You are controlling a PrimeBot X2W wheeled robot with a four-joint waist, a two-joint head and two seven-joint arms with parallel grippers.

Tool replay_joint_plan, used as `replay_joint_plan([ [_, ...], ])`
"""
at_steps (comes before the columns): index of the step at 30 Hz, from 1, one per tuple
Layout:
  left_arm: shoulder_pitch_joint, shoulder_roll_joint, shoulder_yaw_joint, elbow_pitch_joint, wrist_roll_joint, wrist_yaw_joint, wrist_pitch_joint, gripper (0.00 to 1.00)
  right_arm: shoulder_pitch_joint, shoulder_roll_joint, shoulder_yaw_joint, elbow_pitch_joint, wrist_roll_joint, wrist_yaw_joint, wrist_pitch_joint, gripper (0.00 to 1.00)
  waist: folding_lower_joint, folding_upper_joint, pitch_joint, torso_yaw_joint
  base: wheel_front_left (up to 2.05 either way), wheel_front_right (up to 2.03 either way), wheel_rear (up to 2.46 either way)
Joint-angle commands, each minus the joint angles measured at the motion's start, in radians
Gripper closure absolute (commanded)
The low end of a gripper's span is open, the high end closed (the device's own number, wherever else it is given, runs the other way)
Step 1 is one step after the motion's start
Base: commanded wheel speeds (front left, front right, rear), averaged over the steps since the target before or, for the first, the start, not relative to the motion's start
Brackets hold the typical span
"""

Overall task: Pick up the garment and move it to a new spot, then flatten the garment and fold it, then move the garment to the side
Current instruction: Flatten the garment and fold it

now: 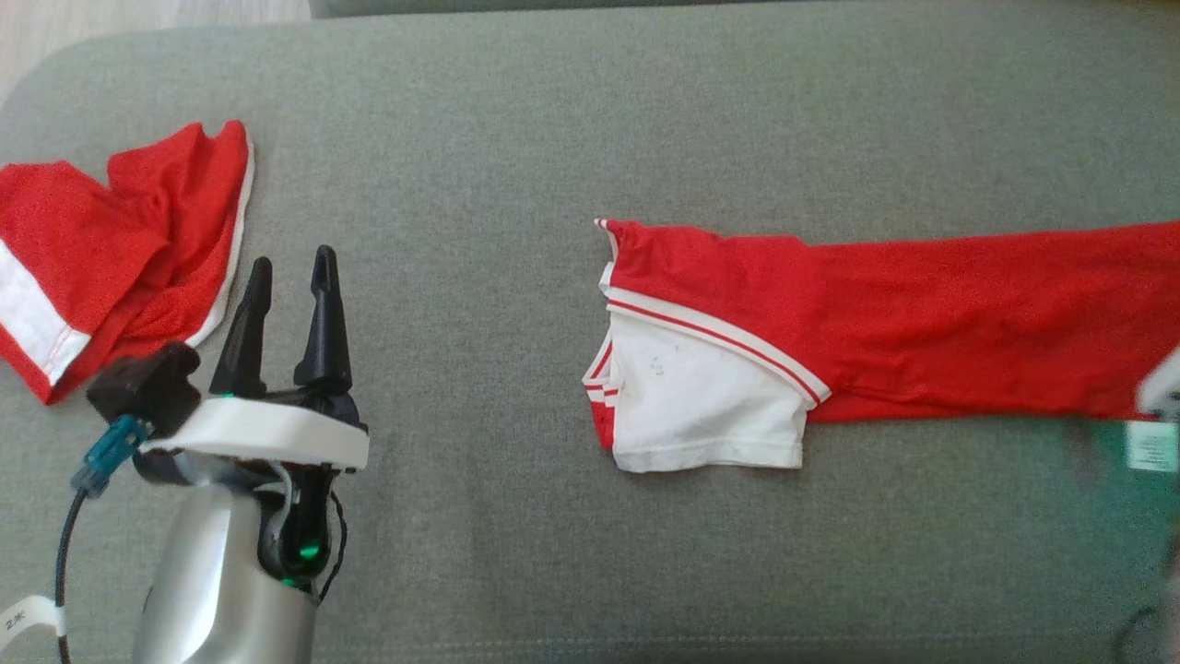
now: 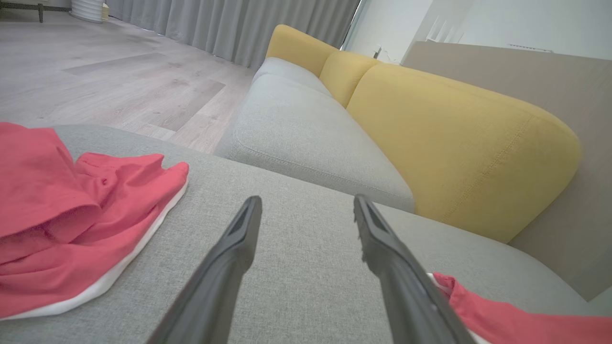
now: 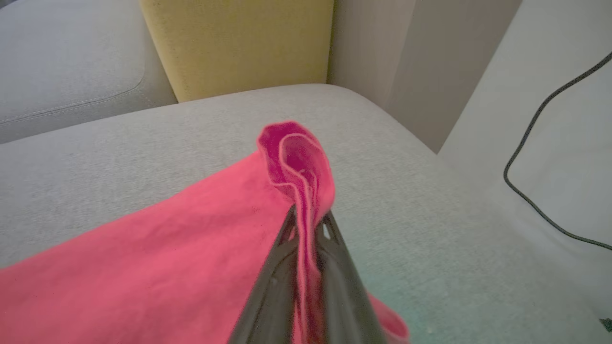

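Right hand [image 3: 310,224] is pinching a raised fold of the red shirt [image 1: 876,314], which is lying across the centre-right of the grey sofa cushion [image 1: 461,138]. Left hand [image 1: 292,258] is hovering at lower left, fingers spread, empty.

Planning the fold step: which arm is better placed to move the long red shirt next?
Right. The right gripper has its jaws shut on the shirt; the left gripper hovers open over the cushion, apart from it.
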Motion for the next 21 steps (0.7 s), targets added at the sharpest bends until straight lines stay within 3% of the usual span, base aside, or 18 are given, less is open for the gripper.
replay_joint_plan([
  [1,-0.011,0.012,0.03,-0.032,-0.012,0.002,-0.012,0.0,-0.038,0.015,0.022,-0.039,-0.007,0.002,0.001,1.0,0.0,-0.0001,-0.009,0.001,0.0,0.0,0.0],
  [6,0.01,0.012,0.025,-0.03,-0.041,0.01,-0.012,0.0,-0.051,0.091,0.064,-0.061,0.038,0.002,0.045,1.0,0.0,-0.0001,-0.044,-0.004,0.0,0.0,0.0],
  [11,0.031,0.012,0.017,-0.034,-0.064,0.022,-0.012,0.0,-0.036,0.13,0.184,-0.129,0.151,0.002,0.125,1.0,0.0,-0.0001,-0.084,-0.005,0.0,0.0,0.0],
  [16,0.052,0.012,0.007,-0.043,-0.086,0.036,-0.012,0.0,-0.006,0.143,0.309,-0.249,0.313,0.002,0.22,1.0,0.0,-0.0001,-0.106,-0.003,0.0,0.0,0.0],
  [21,0.063,0.012,-0.004,-0.046,-0.1,0.044,-0.012,0.0,0.04,0.144,0.456,-0.321,0.561,0.002,0.275,1.0,0.0,-0.0001,-0.115,0.009,0.0,0.0,0.0],
])
